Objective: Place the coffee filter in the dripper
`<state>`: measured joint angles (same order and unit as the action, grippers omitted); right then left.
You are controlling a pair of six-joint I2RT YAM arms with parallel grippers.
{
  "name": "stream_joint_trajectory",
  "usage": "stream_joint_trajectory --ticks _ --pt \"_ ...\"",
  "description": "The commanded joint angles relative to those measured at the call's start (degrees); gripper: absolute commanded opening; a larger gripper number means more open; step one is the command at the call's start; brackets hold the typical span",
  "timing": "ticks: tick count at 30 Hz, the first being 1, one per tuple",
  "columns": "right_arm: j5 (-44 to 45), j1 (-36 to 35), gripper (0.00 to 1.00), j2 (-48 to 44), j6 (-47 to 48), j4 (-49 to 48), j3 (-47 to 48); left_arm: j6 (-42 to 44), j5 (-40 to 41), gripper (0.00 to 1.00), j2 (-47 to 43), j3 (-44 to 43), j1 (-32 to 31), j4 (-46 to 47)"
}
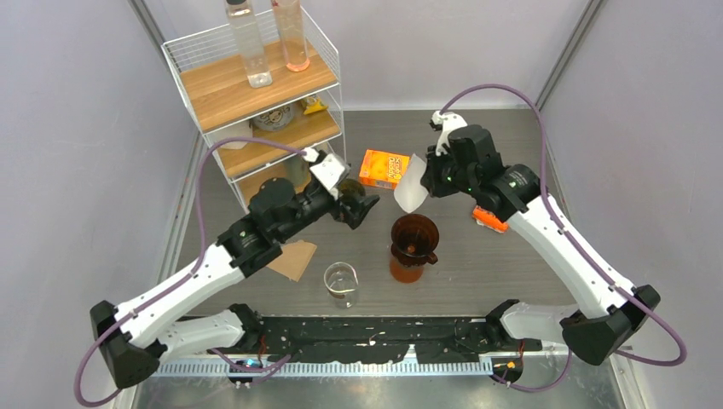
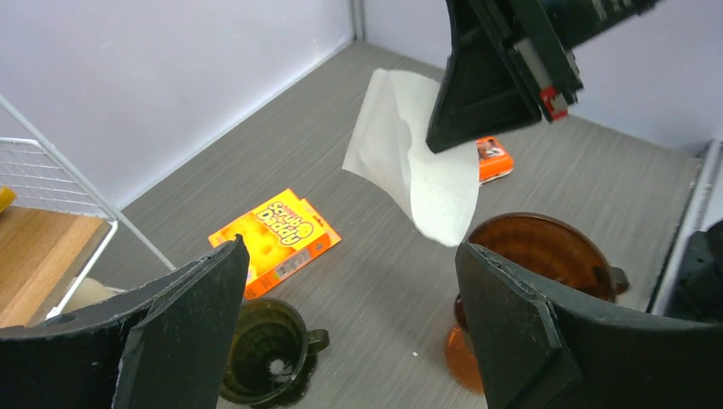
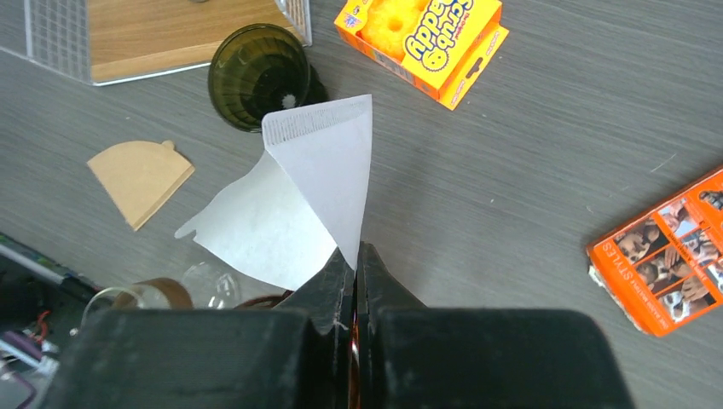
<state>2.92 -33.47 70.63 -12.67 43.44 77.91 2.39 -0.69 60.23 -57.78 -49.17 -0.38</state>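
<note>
Amber translucent plastic dripper [image 1: 415, 232] sits on an amber glass server, nothing in it. Dark green dripper [image 2: 271, 349] on the table near the shelf is also empty. Clear glass beaker [image 1: 341, 282] looks empty. The white wire shelf with wooden boards [image 1: 223, 92] carries two clear bottles on the top board. White paper coffee filter [image 1: 411, 186] is in the air, just up-table of the amber dripper. Right gripper [image 3: 356, 264] has its jaws clamped on one corner of it. The filter's long axis runs down and away from that gripper. Its lower tip hangs right by the amber dripper's rim; can't tell if it touches. The crimped seam edge faces away from the jaws, and one flap is splayed out sideways, partly unfolded. Left gripper [image 1: 356, 204] has its jaws spread wide, nothing between them, and sits near the filter. A brown paper filter [image 1: 294, 258] lies flat on the grey table [image 1: 511, 136].
</note>
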Motion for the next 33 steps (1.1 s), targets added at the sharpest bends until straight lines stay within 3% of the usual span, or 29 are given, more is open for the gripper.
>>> stream_joint_trajectory --ticks 1,8,11,17,33 --pt "-4.73 1.13 0.05 -4.47 -2.78 6.88 4.83 -1.96 -4.11 0.99 -4.95 6.60 1.17 11.34" --pt "-9.01 1.30 0.05 -6.19 -3.98 23.48 11.72 -7.58 -4.55 1.00 -1.84 6.35 7.02 10.27" --pt "-13.13 1.31 0.05 -6.82 -5.19 27.84 11.96 -9.83 -8.89 1.00 -1.00 7.47 9.86 12.95" --pt "-16.16 1.31 0.05 -4.43 -6.15 36.29 13.40 -10.30 -8.84 1.00 0.33 7.69 11.54 13.47" --pt "-17.85 1.31 0.05 3.57 -14.69 39.49 17.48 -10.87 -8.86 0.99 1.36 7.90 13.19 13.30"
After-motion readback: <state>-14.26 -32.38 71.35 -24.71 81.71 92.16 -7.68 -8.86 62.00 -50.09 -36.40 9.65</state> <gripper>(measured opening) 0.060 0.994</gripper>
